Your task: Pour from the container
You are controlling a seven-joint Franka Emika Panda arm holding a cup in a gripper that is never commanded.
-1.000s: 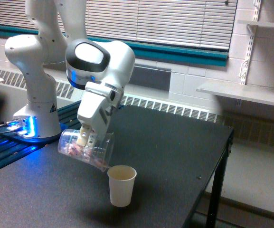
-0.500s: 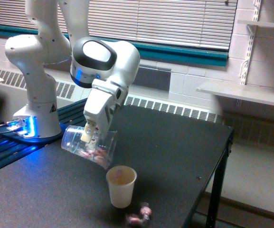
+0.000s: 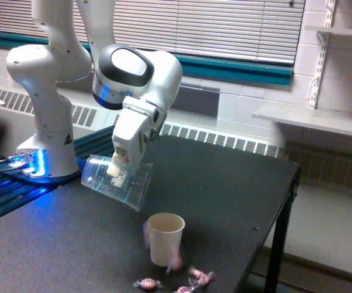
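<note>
The container [image 3: 118, 181], a clear plastic cup, is clenched at its wall in my gripper [image 3: 118, 170] and tipped steeply, its mouth pointing down toward the white paper cup [image 3: 165, 238] on the dark table [image 3: 237, 183]. It hangs above that paper cup and toward the exterior view's left of it. A second ago pinkish candies sat inside the container; now it looks empty. Several wrapped candies [image 3: 191, 279] lie on the table just in front of the paper cup, and blurred ones are falling beside its wall. The paper cup has also shifted toward the exterior view's right. I judge the pour is finished, but much of it missed the cup.
</note>
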